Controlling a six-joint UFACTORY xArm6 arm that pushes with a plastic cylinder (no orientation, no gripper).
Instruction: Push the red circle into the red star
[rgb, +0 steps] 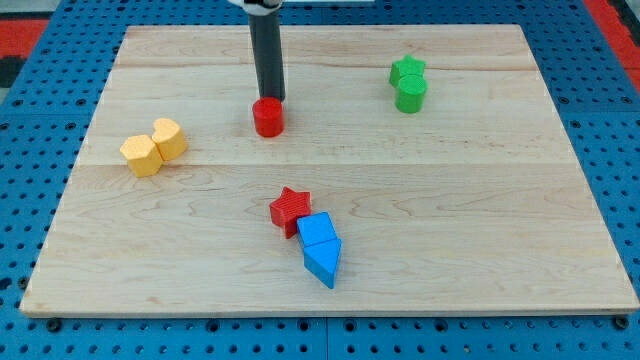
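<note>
The red circle (268, 117) stands on the wooden board (450, 200), left of centre in the upper half. My tip (269, 97) is right behind it, on its top side, touching or almost touching it. The red star (290, 210) lies below the circle and slightly to the right, near the board's middle, well apart from the circle. The dark rod rises from the tip up to the view's top edge.
Two blue blocks (320, 248) press against the red star's lower right. A yellow hexagon (141, 155) and a yellow heart-like block (169, 138) sit at the left. A green star (407, 69) and a green cylinder (411, 94) sit at the upper right.
</note>
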